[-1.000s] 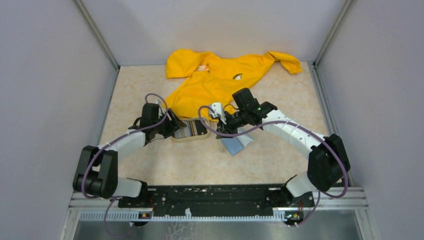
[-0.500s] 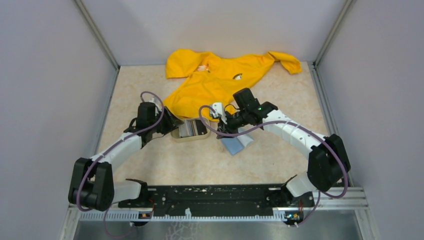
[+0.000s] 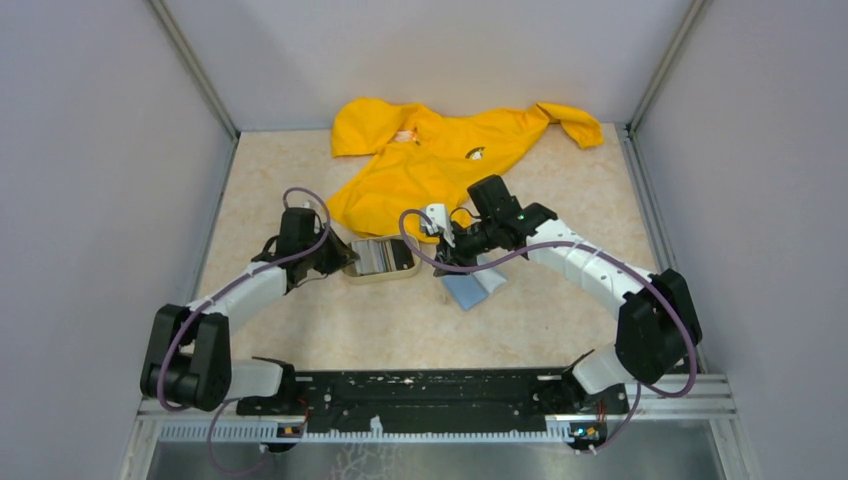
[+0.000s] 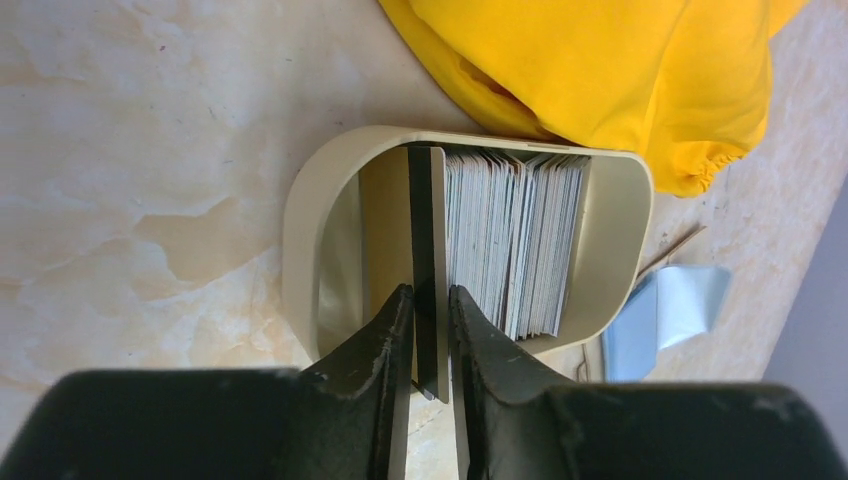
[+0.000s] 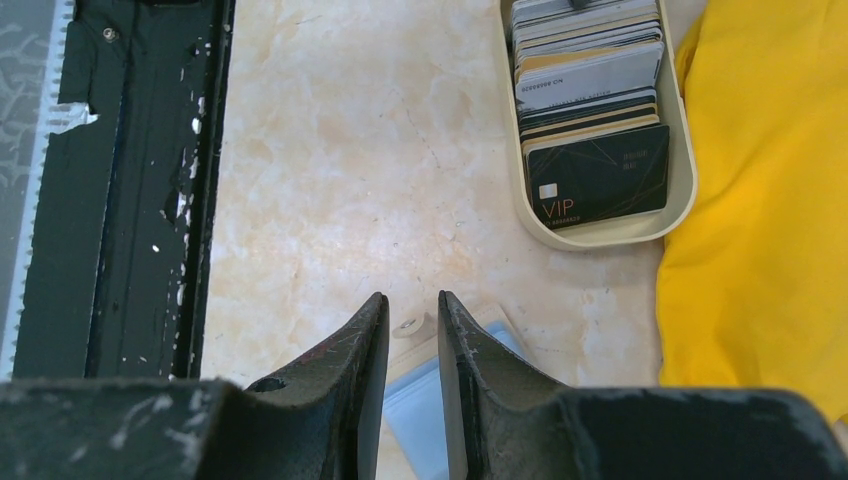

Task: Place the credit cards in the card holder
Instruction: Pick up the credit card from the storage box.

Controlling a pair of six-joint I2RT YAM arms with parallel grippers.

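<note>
Standing on edge in a beige tray (image 4: 300, 225), the credit cards (image 4: 515, 240) sit packed in a tight row. The left wrist view gives what the top view can't: the left gripper (image 4: 430, 293) is pinched narrow on a dark card (image 4: 422, 215) at the row's left end, with a strip of bare tray beside it.

Over to the right wrist view. A black VIP card faces the camera at the row's other end. The right gripper (image 5: 412, 302) has its fingers close together well above the tan snap edge of the card holder (image 5: 412, 405), with bluish pockets showing below.

From above, the holder lies just right and near of the tray, apart from it. A yellow jacket (image 3: 440, 160) crowds the tray's far rim. Bare table (image 3: 400, 320) opens nearward, up to the black rail (image 5: 120, 200).
</note>
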